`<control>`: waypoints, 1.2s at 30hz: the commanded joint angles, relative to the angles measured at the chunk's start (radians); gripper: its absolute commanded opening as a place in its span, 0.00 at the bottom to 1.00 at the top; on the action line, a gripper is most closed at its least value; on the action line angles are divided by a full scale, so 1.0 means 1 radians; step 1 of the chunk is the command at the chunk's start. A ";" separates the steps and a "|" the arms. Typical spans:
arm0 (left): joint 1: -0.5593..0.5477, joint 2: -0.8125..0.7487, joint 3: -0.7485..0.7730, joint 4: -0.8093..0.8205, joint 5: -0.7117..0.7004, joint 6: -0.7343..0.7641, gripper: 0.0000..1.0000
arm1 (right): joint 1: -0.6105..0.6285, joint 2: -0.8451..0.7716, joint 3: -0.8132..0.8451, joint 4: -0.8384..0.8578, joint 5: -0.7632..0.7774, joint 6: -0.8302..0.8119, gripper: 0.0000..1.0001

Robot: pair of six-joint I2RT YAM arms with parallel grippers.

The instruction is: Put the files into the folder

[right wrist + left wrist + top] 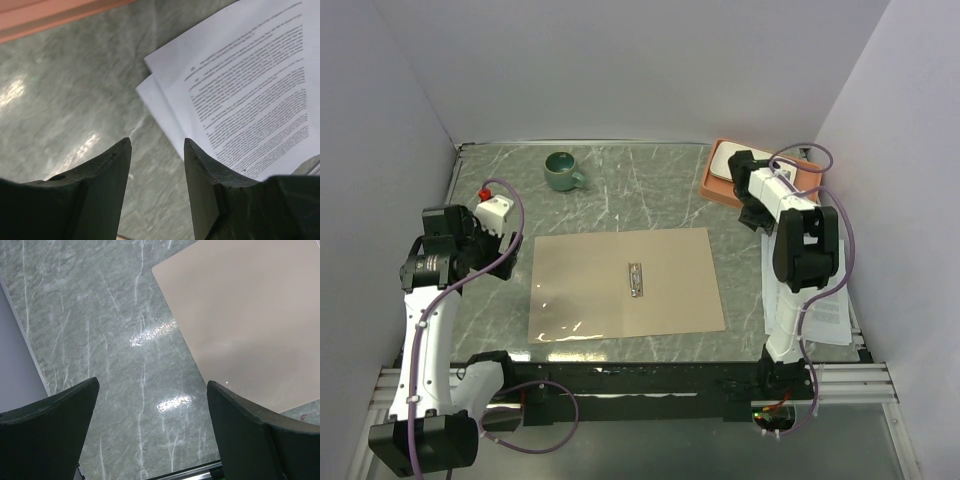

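Note:
The tan folder (625,285) lies open and flat in the middle of the table, its metal clip (636,279) at its centre. The files (825,315), white sheets with black text, lie at the right edge, partly hidden under my right arm. My right gripper (753,217) hovers open and empty over bare marble just off the sheets' far left corner. In the right wrist view the files (240,95) lie to the right of the gripper (156,142). My left gripper (490,255) is wide open and empty, left of the folder (250,315), over marble (152,385).
A green mug (561,171) stands at the back left. An orange tray (712,185) holding a white plate (725,158) sits at the back right, just behind my right gripper; its edge shows in the right wrist view (50,15). Walls close in three sides.

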 commanded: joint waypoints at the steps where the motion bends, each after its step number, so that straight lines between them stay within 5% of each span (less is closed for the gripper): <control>1: -0.002 -0.008 0.010 0.034 0.011 0.006 0.96 | -0.026 0.035 0.009 0.012 0.017 -0.023 0.53; 26: -0.001 0.006 0.036 0.030 -0.001 0.013 0.96 | -0.098 0.122 0.037 0.062 -0.035 -0.070 0.45; 32: -0.002 0.001 0.022 0.036 -0.007 0.015 0.96 | -0.104 0.127 0.040 0.065 -0.038 -0.072 0.34; 36: -0.002 -0.002 0.018 0.039 -0.013 0.018 0.96 | -0.110 0.129 0.038 0.067 -0.041 -0.070 0.17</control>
